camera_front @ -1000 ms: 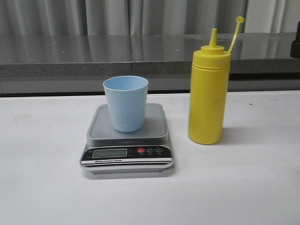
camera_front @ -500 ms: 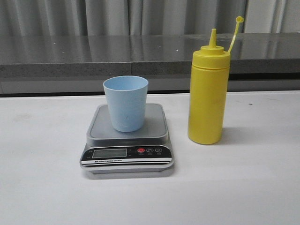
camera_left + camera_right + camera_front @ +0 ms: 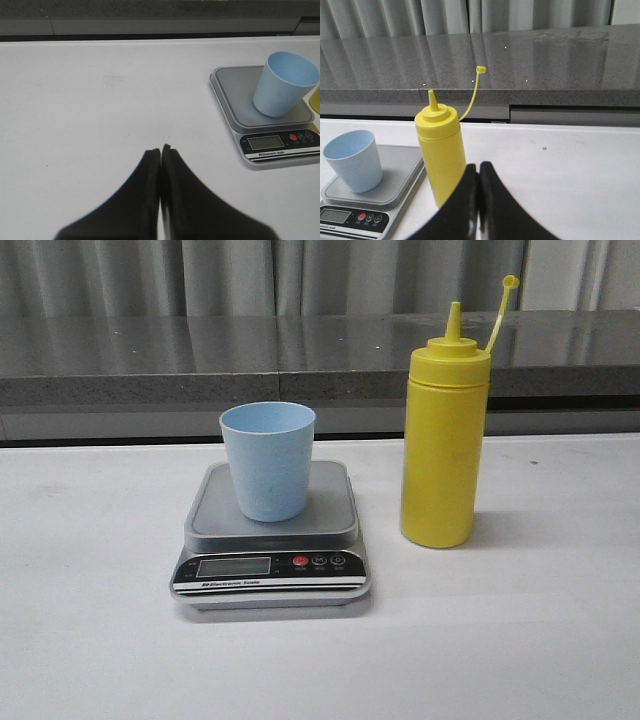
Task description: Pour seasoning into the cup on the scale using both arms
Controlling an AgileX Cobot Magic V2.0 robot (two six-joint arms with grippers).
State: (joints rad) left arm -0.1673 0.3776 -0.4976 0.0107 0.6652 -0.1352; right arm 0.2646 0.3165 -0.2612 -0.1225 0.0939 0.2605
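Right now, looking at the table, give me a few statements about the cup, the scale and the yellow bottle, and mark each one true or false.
1. The pale blue cup stands upright on the scale. True.
2. The yellow bottle lies on its side. False: it stands upright on the table, beside the scale.
3. The bottle's cap is off the nozzle, hanging on its strap. True.
4. The right claw grips the bottle. False: it is shut on nothing, short of the bottle.
5. The left claw is wide open over the cup. False: it is shut, above bare table away from the scale.
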